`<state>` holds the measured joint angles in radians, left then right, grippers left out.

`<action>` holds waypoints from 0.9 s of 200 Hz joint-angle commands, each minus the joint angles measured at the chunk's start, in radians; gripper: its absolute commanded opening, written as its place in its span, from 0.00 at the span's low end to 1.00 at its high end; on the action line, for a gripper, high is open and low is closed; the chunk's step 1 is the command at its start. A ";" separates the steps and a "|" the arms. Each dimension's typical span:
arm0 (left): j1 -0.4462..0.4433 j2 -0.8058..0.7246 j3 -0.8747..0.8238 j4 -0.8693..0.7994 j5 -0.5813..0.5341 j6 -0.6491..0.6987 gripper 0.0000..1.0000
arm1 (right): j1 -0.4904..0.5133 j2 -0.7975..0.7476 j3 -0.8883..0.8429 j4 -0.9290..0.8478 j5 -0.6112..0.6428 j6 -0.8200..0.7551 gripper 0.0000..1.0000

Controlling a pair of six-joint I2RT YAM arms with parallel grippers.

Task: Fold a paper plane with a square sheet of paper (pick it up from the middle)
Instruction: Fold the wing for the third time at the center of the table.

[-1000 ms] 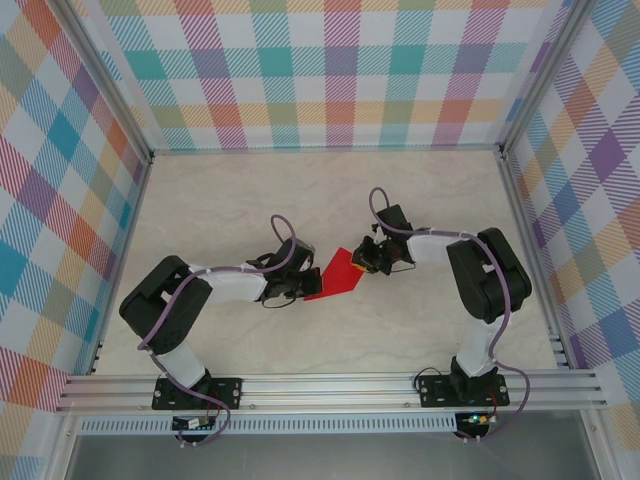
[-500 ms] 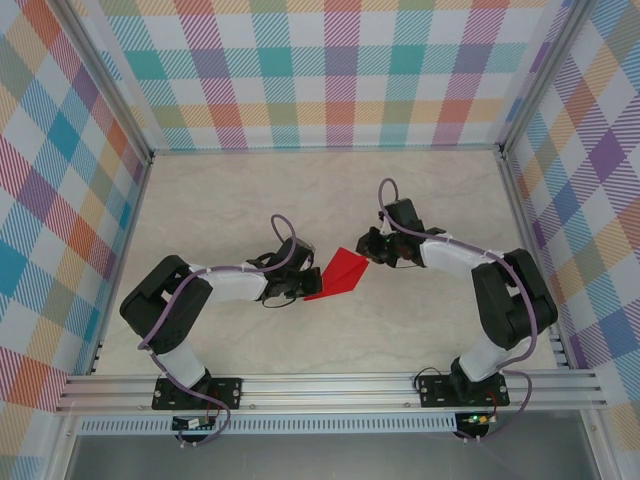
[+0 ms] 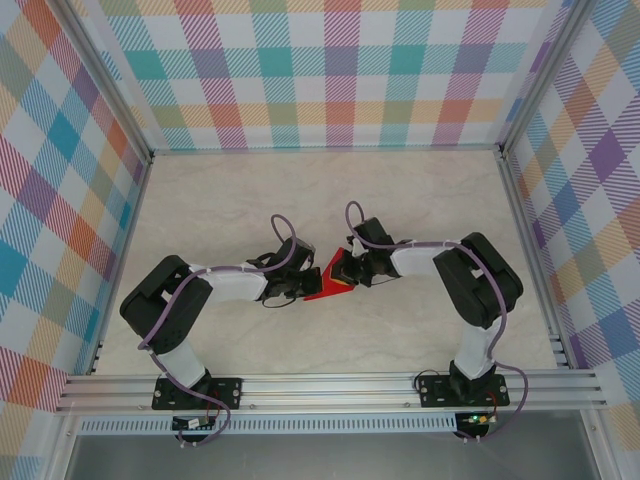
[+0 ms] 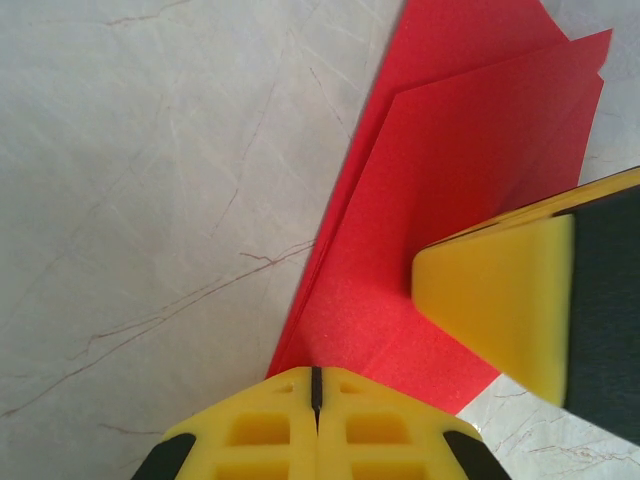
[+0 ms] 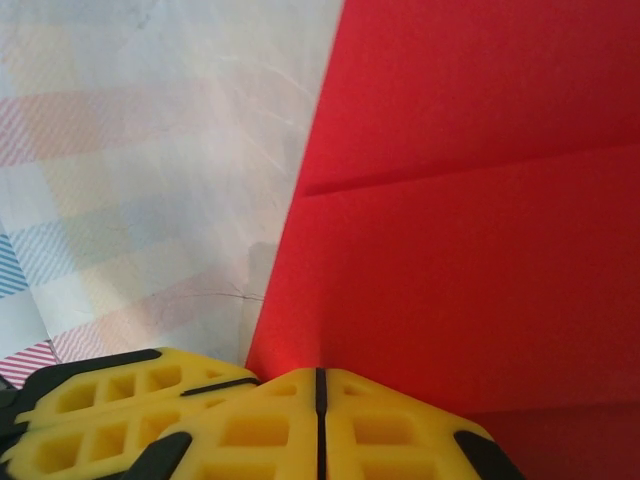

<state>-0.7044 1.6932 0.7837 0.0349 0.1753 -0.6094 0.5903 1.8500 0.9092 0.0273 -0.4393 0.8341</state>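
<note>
Both pincers are closed or nearly closed. Your left pincer (image 4: 315, 378) pins the narrow end of the folded red paper (image 4: 440, 160), which fans out ahead of its tips. Your right pincer (image 5: 320, 375) presses the flap. Slide it firmly along the crease, left planted.

Matt paper (image 4: 470, 140) — smooth marble-look tbl (image 4: 140, 180)

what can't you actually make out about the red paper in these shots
- Top view: the red paper is tiny, and the left gripper and right gripper cover its folds.
- Left wrist view: the top edge cuts off its far end; the right gripper's finger hides a corner.
- Right wrist view: it runs off top and right; pinched or just pressed, unclear.
</note>
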 commanded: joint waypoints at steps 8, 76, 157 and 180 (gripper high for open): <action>0.010 0.025 0.002 -0.092 -0.006 0.022 0.00 | 0.001 0.017 0.017 0.025 -0.012 0.013 0.08; 0.008 -0.082 0.040 -0.088 0.100 0.043 0.14 | 0.001 0.061 0.017 -0.081 0.070 0.025 0.07; 0.003 -0.078 0.008 -0.114 0.096 0.012 0.18 | 0.000 0.090 0.025 -0.095 0.070 0.033 0.06; 0.004 -0.052 0.011 -0.125 0.066 0.006 0.17 | 0.000 0.094 0.026 -0.102 0.071 0.032 0.07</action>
<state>-0.7044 1.6108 0.8013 -0.0544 0.2676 -0.5880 0.5903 1.8801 0.9413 -0.0021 -0.4492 0.8570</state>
